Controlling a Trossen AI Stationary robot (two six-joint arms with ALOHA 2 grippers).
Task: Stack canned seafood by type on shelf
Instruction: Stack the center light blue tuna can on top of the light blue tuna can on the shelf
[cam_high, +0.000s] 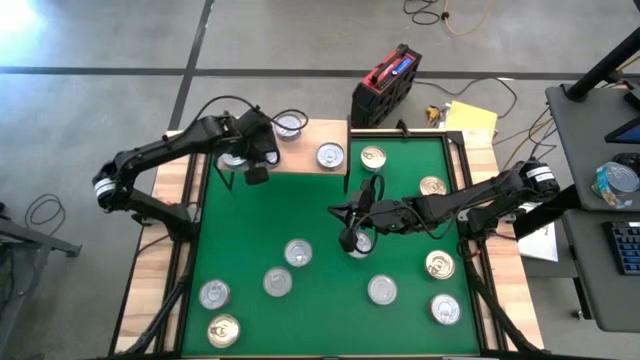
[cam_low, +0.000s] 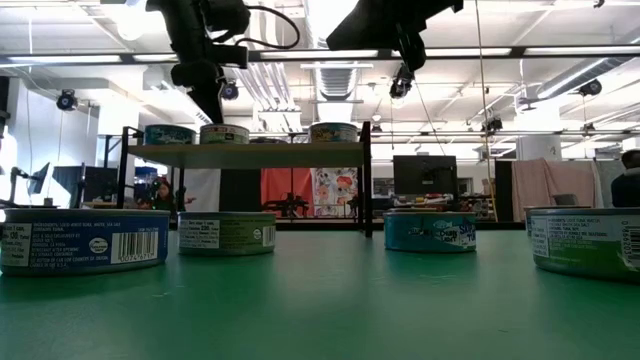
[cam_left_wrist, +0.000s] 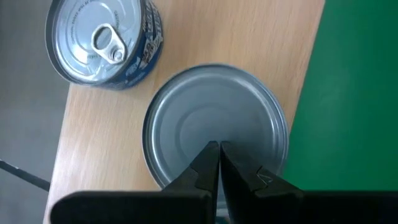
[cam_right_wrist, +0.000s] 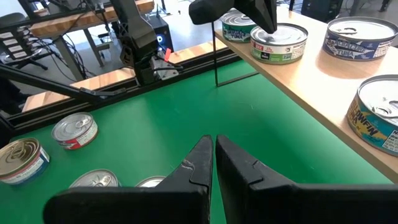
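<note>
A: Tins are the job here, sorted by type onto the shelf (cam_high: 305, 160). Start big. What's the layout?

B: A green mat (cam_high: 300, 215) covers the table. The shelf stands at its far edge, left of centre, with four tins on top: two under the left arm (cam_high: 233, 160), one at the back (cam_high: 289, 126), one toward the right end (cam_high: 331, 155). Two more, a gold-topped one (cam_high: 373, 157) and another (cam_high: 433, 186), lie on the mat just right of the shelf. Seven or so are scattered across the near half.

A: And the arms?

B: The left gripper (cam_high: 256, 172) hangs at the shelf's front edge, over its left end. In its wrist view the fingers (cam_left_wrist: 208, 163) are pressed together with nothing between them, above a plain-topped tin (cam_left_wrist: 214, 124) near the board's edge.

A: The right one?

B: The right gripper (cam_high: 350, 238) is mid-mat over a tin (cam_high: 362, 243). Its fingers (cam_right_wrist: 198, 163) are closed too, and empty.

A: What might go wrong?

B: I'd judge two risks. Closed fingers can't take a tin, so descending that way would only push it. On the shelf, a nudge could slide that edge tin off onto the mat. Also, the tins look alike from above, so types could get mixed in one stack.
</note>
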